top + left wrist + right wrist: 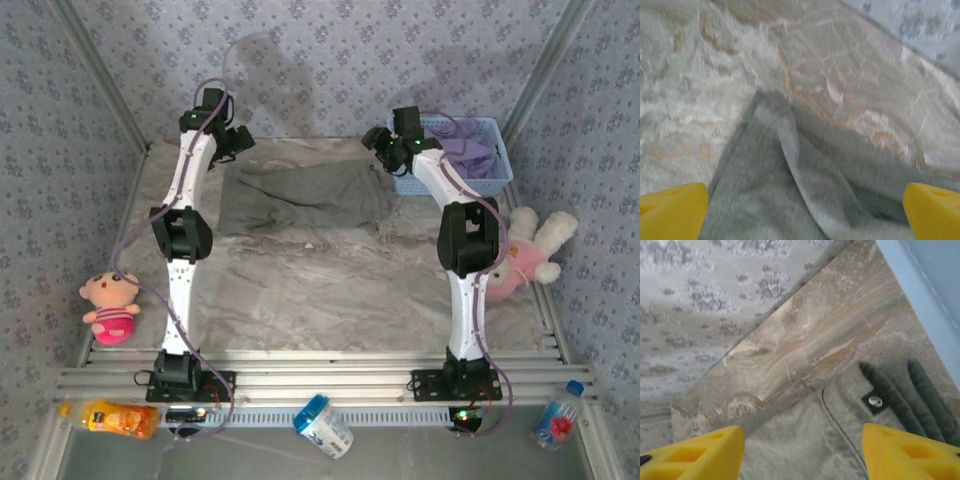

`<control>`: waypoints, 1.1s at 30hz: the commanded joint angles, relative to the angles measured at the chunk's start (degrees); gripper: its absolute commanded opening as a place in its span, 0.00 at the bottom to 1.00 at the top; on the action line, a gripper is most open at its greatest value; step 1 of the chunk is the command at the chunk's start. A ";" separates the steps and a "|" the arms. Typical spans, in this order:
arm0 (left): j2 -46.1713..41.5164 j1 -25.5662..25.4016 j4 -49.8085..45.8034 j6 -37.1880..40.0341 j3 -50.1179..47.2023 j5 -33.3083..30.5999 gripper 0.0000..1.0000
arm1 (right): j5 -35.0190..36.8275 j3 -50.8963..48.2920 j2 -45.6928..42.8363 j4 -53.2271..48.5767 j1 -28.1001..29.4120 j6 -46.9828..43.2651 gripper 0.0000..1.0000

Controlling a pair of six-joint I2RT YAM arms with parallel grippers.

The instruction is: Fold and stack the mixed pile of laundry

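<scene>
Gray garment (300, 195) laid out at 12 o'clock, first fold not yet made.
Near edge of table (320, 300) at 6 o'clock bare; past it, cloth spread wide, a loose ridge (790, 150) running in from its far-left corner. At 11 o'clock, left gripper (236, 140) above that corner, yellow fingers (670, 207) spread wide, gripping nothing. At 1 o'clock, right gripper (383, 150) over the far-right corner beside a metal snap (874, 401), jaws parted, likewise empty. Farther at 1 o'clock, lavender T-shirt (470, 152) heaped in the blue basket (500, 180), untouched. Probably the laying-out step, just short of folding. Next: pinch both far corners level, draw toward 6 o'clock onto the near hem, smoothing that ridge on the way.
</scene>
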 commanded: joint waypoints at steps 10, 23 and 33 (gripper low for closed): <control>-25.75 -5.87 24.82 -4.65 -54.00 7.89 0.73 | -0.99 -11.04 -3.85 -1.78 6.40 -9.28 0.58; -24.11 -1.29 31.87 -3.51 -70.11 0.91 0.74 | 3.68 -11.66 3.02 -10.17 2.80 -15.01 0.57; -32.87 -4.22 28.88 -0.28 -85.15 -2.33 0.74 | 5.28 -28.26 -6.55 -9.85 1.92 -20.42 0.58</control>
